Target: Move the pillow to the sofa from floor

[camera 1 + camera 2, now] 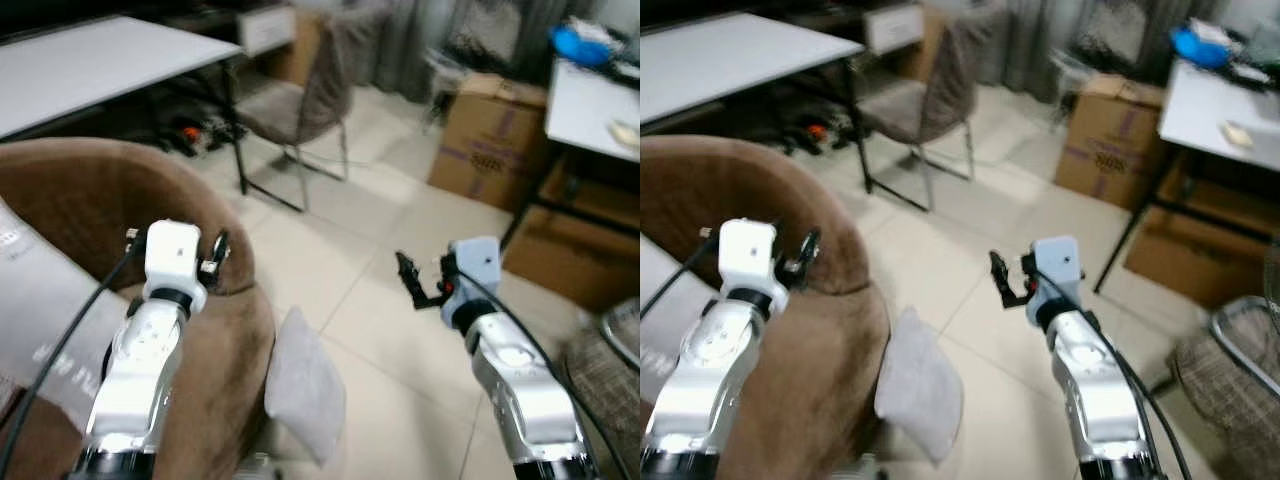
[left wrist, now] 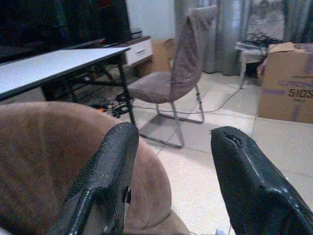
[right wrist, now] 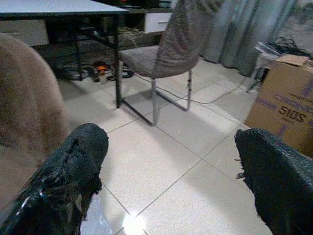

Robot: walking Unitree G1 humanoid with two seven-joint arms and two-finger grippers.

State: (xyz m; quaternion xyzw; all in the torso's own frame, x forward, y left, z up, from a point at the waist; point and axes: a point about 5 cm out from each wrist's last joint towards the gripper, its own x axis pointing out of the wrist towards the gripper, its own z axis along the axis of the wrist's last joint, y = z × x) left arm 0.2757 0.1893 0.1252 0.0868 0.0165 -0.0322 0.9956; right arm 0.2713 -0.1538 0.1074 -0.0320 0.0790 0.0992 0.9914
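Both sets of jaws wide apart, nothing between them. Left gripper [image 2: 171, 181] up over the rounded brown back of the sofa [image 1: 90, 200], black fingers [image 2: 105, 176] spread with tile and a chair leg showing through the gap. Right gripper [image 3: 171, 181] out over bare floor [image 1: 370, 330], also spread wide, fingers [image 3: 68, 171] empty, holding nothing. Seen from the head: left gripper [image 1: 175, 245] sitting just inside the sofa's curved edge on its silver arm, a black cable trailing back along it; right gripper [image 1: 420, 280] well apart from it, hanging over the pale tiles. Pillow [image 1: 305, 385], grey, down on the floor and leaning against the outer side of the sofa, between the two arms and below both, touched by neither. Something pale with faint lettering [image 1: 45, 330] lying on the sofa seat, too blurry to say what. Further out, a grey chair [image 1: 310, 95] with thin metal legs, standing next to a white table [image 1: 90, 60] on black legs, some clutter and cables on the floor under the table. Off to the right, a cardboard box [image 1: 495, 135] with purple print, another white table [image 1: 590, 110] with a blue thing [image 1: 580, 42] on top, more boxes underneath it. Curtains [image 3: 244, 34] along the far wall. Whole scene a bit soft and blurry, so small stuff hard to read.
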